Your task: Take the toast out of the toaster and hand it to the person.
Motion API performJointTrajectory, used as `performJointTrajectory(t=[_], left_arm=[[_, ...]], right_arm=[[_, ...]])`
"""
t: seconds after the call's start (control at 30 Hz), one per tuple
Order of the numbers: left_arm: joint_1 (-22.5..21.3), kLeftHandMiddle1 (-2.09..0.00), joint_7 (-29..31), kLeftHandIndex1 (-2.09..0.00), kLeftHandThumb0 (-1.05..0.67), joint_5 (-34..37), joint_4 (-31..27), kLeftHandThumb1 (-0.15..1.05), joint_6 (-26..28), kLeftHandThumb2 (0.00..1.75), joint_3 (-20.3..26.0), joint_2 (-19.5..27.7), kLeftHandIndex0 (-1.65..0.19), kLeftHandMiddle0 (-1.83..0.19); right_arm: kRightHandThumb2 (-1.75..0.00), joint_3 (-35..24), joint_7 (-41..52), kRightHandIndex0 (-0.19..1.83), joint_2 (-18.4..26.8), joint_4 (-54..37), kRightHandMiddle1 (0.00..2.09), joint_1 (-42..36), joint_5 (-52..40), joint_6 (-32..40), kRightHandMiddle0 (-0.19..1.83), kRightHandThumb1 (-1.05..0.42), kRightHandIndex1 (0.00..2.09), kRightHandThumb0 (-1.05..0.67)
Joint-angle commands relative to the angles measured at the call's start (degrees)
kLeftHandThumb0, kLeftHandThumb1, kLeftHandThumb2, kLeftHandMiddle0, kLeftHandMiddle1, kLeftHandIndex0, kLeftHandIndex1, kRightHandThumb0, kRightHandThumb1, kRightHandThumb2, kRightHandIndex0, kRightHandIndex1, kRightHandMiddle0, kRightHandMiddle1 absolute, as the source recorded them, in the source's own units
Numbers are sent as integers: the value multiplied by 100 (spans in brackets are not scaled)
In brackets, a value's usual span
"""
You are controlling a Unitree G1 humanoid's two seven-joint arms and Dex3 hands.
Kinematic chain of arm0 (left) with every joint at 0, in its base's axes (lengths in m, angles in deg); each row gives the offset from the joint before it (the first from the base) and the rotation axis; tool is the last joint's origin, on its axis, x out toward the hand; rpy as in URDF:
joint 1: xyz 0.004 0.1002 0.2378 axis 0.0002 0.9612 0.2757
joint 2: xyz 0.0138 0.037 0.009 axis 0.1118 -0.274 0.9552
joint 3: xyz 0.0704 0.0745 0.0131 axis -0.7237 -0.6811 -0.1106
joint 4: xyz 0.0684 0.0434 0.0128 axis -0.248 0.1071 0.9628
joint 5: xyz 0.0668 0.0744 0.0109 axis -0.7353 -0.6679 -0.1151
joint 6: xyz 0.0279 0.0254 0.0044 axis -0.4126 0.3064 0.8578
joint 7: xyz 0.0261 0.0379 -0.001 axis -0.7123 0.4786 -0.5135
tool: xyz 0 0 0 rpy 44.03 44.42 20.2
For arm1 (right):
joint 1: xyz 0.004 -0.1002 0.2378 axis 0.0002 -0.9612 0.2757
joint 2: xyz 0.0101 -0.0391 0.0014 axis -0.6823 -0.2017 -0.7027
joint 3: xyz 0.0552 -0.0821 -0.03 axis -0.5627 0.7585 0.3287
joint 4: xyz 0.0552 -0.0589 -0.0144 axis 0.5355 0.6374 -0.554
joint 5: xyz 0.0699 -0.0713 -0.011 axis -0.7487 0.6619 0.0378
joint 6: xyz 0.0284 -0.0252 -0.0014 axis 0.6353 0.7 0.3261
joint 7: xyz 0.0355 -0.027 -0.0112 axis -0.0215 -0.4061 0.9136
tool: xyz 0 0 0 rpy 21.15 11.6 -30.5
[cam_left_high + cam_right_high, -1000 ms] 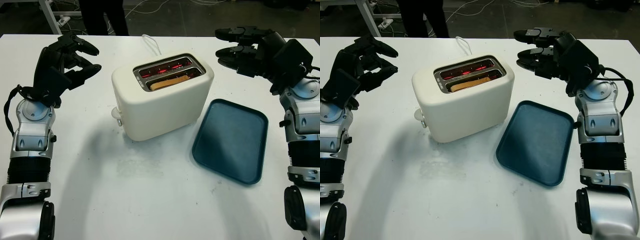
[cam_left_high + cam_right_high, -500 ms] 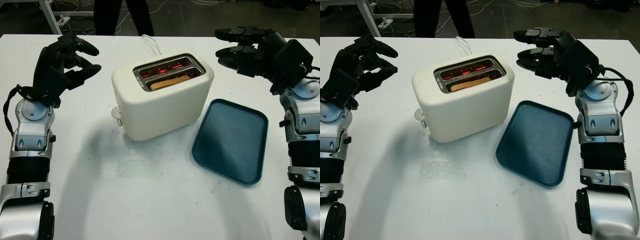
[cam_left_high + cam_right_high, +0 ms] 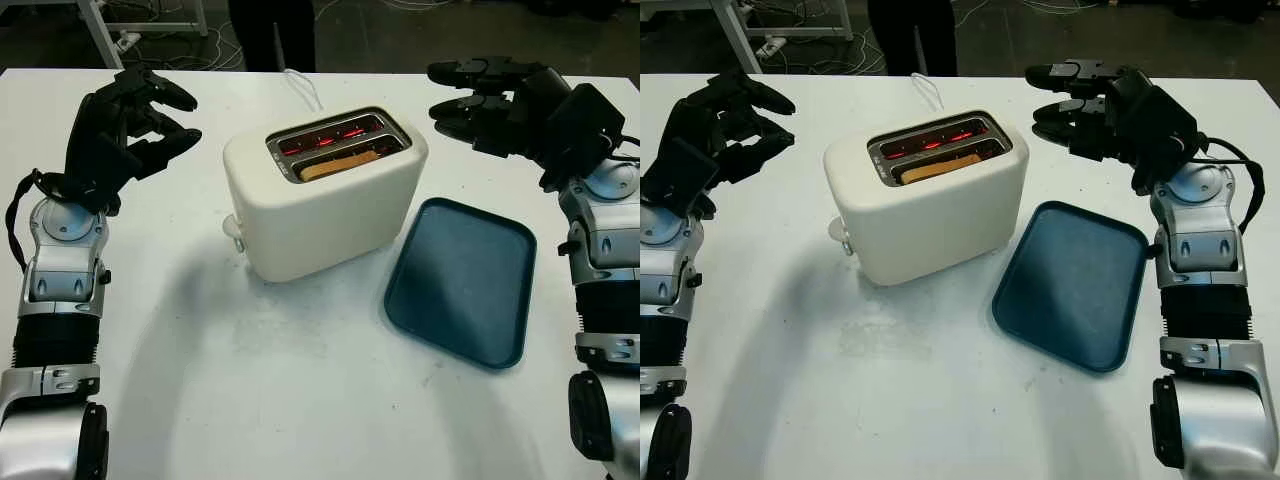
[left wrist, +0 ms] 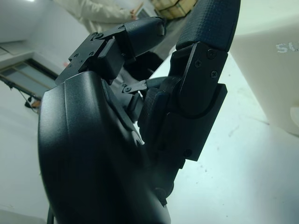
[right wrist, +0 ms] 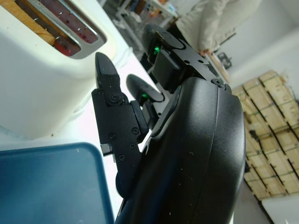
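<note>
A cream toaster [image 3: 320,205] stands at the middle of the white table, its slots glowing red. A slice of toast [image 3: 340,163] sits in the nearer slot, its top edge just showing. My right hand [image 3: 470,95] hovers open to the right of the toaster, level with its top, holding nothing. My left hand [image 3: 135,120] is raised, loosely curled, at the far left, well away from the toaster. A person's dark legs [image 3: 272,35] stand beyond the table's far edge. The toast's end [image 5: 28,21] also appears in the right wrist view.
A dark blue tray [image 3: 465,280] lies flat on the table to the right of the toaster, below my right hand. The toaster's white cord [image 3: 303,85] runs toward the far edge. Cables and a table leg [image 3: 100,30] lie on the floor behind.
The person behind the table has stepped to the right. My right hand has stayed in place. The left hand has stayed put.
</note>
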Motion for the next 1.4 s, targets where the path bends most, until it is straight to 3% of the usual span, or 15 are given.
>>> performJointTrajectory(t=[0.0,1.37], left_arm=[[-15,-129,-21,-122,-105,-46,46,92,-101,14,32,96,-47,-55],[-40,-127,5,-121,-105,-4,23,92,-72,13,37,85,-48,-56]], right_arm=[[-5,-11,5,53,65,22,2,56,-14,-125,72,-92,57,-25],[-2,8,-79,53,-4,-9,1,95,11,-38,73,-92,59,-22]])
